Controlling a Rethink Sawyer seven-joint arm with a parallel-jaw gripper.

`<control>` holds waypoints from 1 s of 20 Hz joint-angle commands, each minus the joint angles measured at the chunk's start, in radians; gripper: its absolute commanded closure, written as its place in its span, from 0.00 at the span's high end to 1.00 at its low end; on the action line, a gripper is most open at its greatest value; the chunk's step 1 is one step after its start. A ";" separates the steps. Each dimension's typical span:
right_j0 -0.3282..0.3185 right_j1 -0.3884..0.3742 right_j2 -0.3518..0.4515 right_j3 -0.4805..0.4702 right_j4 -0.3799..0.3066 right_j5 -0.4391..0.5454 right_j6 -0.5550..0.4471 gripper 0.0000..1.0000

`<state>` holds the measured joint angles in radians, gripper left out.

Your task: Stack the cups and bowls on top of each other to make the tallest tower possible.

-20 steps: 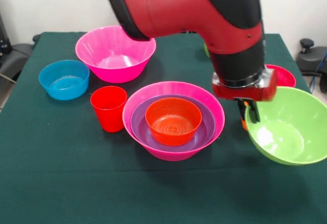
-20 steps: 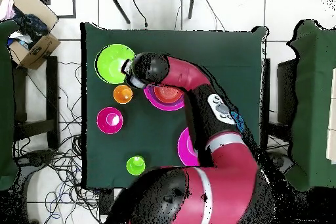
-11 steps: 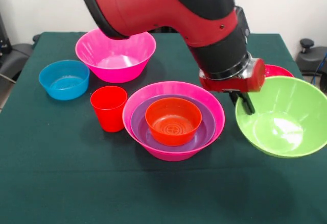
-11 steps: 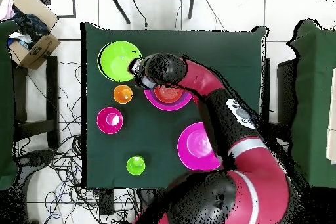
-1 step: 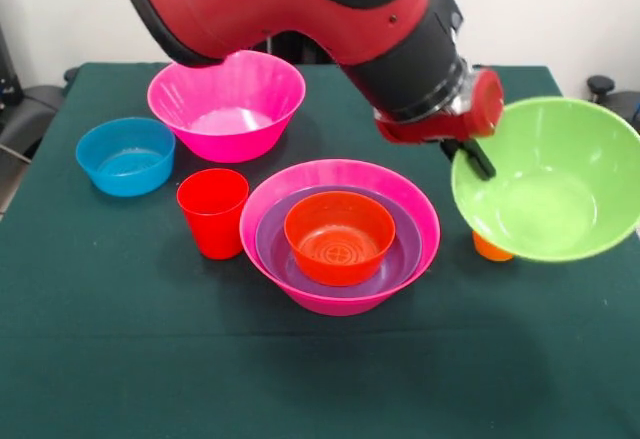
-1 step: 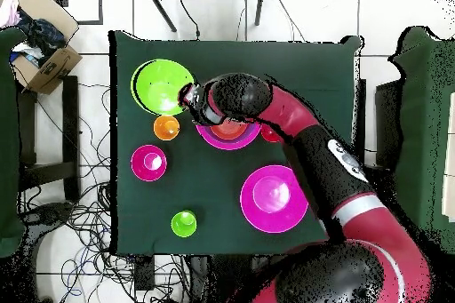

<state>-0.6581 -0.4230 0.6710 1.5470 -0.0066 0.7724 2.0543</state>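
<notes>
Your jaws (image 5: pixel 478 159) are clamped on the rim of the lime green bowl (image 5: pixel 548 194), pinching its wall so it hangs tilted, clear of the desk (image 5: pixel 120 359), beside the tower (image 5: pixel 340 234) near the desk's middle; you probably mean to carry it over the orange-red bowl (image 5: pixel 339 236); a second ago it sat lower, hiding the orange cup (image 5: pixel 488 248).

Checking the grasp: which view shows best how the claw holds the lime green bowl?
The front view: the claw grips the left rim of the lime green bowl, which hangs tilted, off the table. In the overhead view the bowl shows as a full circle, but the arm covers the claw at its rim.
</notes>
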 commanded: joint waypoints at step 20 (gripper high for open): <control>-0.169 0.001 0.132 -0.033 -0.346 0.341 -0.497 0.00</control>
<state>-0.8210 -0.4369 0.7726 1.5721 -0.2557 0.9895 1.9230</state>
